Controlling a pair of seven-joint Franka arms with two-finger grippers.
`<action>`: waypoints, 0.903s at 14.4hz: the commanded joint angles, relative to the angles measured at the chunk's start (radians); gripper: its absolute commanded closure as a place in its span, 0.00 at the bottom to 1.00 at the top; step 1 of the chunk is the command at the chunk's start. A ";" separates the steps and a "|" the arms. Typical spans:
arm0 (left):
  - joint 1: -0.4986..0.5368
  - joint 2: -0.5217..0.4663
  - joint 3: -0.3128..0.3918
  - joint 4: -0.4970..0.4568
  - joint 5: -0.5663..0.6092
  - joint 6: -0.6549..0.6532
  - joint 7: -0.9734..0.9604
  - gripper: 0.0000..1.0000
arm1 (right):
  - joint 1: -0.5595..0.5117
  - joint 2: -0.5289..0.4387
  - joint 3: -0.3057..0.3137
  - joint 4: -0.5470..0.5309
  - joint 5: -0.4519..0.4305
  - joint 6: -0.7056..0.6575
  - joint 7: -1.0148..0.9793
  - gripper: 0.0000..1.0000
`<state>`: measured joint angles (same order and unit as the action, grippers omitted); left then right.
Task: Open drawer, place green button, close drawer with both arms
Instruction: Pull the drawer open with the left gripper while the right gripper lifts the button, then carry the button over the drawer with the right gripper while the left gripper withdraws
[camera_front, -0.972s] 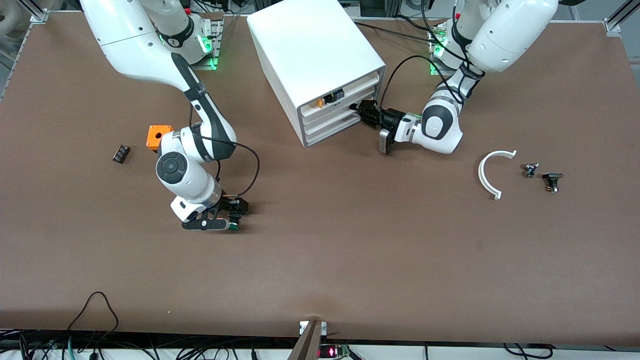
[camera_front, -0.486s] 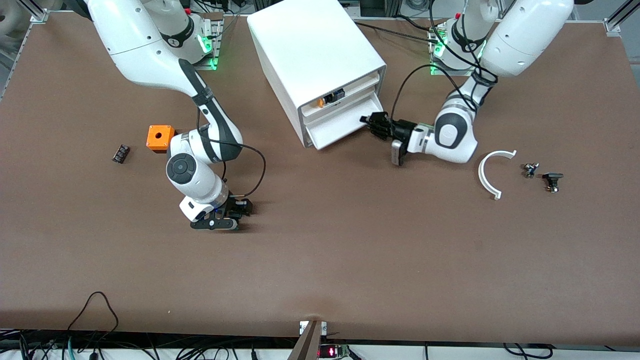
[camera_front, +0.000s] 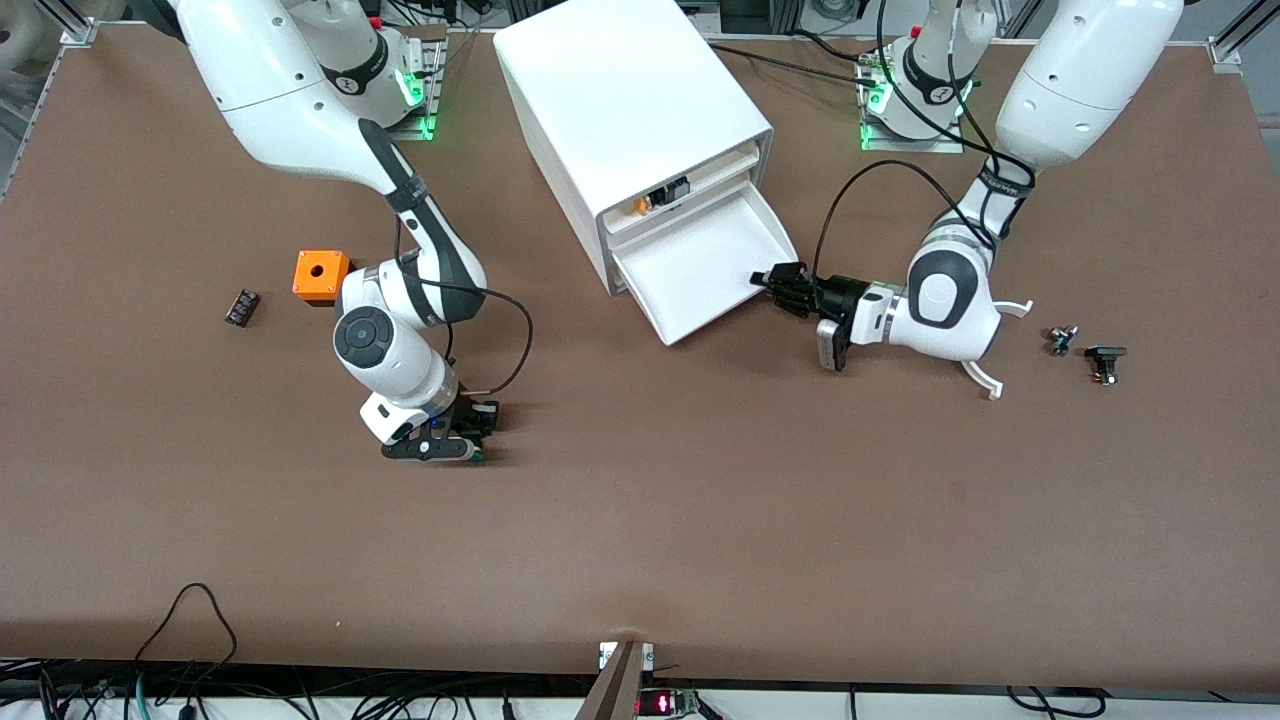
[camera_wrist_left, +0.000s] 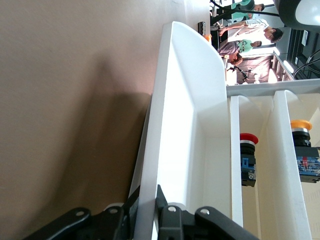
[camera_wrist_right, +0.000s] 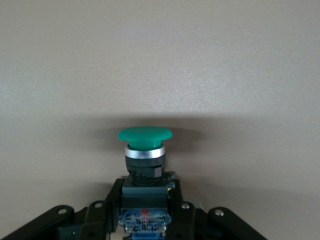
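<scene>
Drawer (camera_front: 700, 275) stands pulled out of the cabinet (camera_front: 625, 110), left gripper (camera_front: 775, 285) jaws pinching its front lip at four o'clock. Right gripper (camera_front: 470, 440) jaws pinch the button (camera_wrist_right: 145, 150) low over the desk (camera_front: 700, 520).

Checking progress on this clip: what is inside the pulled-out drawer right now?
The drawer shows only bare white floor; the part still under the cabinet is hidden. The left gripper grips its front; the button sits in the right gripper, low over the table.

table (camera_front: 700, 520): matte brown | cabinet (camera_front: 620, 100): white | drawer (camera_front: 700, 270): plain white inside | button (camera_wrist_right: 144, 150): green cap, silver ring, black body | cube (camera_front: 319, 275): orange, dark round hole | arms: white, black bands
</scene>
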<state>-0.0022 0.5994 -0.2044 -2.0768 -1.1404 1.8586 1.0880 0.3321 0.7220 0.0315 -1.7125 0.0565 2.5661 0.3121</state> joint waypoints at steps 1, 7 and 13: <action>-0.002 0.031 0.022 0.075 0.066 0.018 -0.039 1.00 | 0.004 -0.024 0.005 0.025 0.013 -0.029 0.050 1.00; 0.011 0.026 0.020 0.153 0.137 0.008 -0.163 0.01 | 0.038 -0.035 0.005 0.258 0.008 -0.324 0.264 1.00; 0.042 -0.003 0.025 0.255 0.218 -0.094 -0.299 0.00 | 0.131 -0.033 0.004 0.470 0.003 -0.578 0.596 1.00</action>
<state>0.0231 0.6119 -0.1812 -1.8920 -1.0003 1.8276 0.8850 0.4317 0.6798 0.0399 -1.3255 0.0564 2.0679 0.8018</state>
